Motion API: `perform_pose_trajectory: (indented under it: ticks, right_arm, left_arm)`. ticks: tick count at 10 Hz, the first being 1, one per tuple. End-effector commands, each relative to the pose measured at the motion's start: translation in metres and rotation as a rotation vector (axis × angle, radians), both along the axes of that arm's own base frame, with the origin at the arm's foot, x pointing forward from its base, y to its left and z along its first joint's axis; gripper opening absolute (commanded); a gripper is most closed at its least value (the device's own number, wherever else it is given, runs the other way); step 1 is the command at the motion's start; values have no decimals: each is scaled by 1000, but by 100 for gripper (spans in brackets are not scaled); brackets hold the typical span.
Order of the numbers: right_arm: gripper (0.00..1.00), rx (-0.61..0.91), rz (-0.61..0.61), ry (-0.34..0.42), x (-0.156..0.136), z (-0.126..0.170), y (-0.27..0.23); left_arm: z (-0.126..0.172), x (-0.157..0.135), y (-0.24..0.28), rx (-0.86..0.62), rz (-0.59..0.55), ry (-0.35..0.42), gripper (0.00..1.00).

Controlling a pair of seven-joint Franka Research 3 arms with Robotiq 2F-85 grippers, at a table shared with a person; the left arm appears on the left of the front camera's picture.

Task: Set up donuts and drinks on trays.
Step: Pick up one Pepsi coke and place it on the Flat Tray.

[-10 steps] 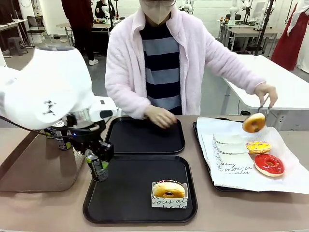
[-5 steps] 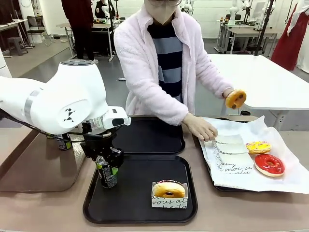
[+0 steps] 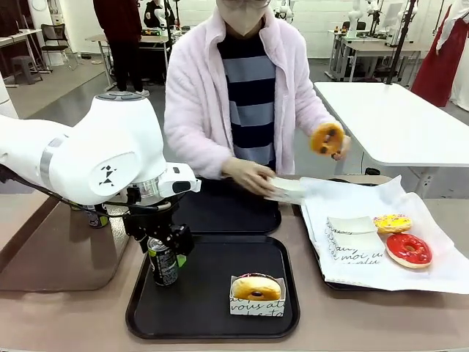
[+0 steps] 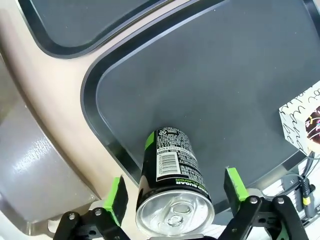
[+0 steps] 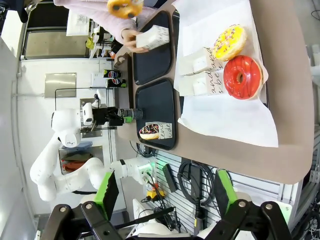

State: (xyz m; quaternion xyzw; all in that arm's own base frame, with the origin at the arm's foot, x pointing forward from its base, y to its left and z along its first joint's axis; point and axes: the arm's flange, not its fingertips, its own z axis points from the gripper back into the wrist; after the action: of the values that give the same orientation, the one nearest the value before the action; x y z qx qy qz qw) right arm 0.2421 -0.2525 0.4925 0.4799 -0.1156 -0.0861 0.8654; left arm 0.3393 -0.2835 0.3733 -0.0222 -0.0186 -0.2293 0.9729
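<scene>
We see the desk (image 3: 73,326) carrying four trays. The near black tray (image 3: 205,297) holds an upright soda can (image 3: 163,262) by its left rim and a donut (image 3: 256,287) in a paper holder. The paper-lined tray (image 3: 381,275), mostly hidden under its paper, bears a sprinkled donut (image 3: 393,223) and a red donut (image 3: 409,249). The person's hand (image 3: 249,176) partly covers the far black tray (image 3: 220,213). The left fingers (image 4: 118,197) stand spread either side of the can, clear of it; the right fingers (image 5: 107,192) are spread too.

Four donuts (image 3: 256,287), three slim black soda cans (image 3: 163,262), two black trays (image 3: 205,297), one paper-lined tray (image 3: 331,285), one brown tray.
</scene>
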Motion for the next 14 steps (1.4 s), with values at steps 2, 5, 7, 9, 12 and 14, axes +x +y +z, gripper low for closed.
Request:
perform_pose_trajectory:
  ticks: [2,5,7,9,12,14]
  right_arm:
    - [100,22,3,-18,2,0,-1]
    - [100,22,3,-18,2,0,-1]
    - [100,22,3,-18,2,0,-1]
    - [100,22,3,-18,2,0,-1]
    - [100,22,3,-18,2,0,-1]
    - [100,22,3,-18,2,0,-1]
  left_arm:
    - [12,-10,-6,48,4,-19,100]
    - [72,-61,10,14,-52,-40,100]
    - [116,-81,47,-23,-52,-56,100]
    - [145,-79,109,-45,20,-84,100]
    - [156,-64,197,-86,143,-66,100]
    - [153,-65,226,-110,179,-61,100]
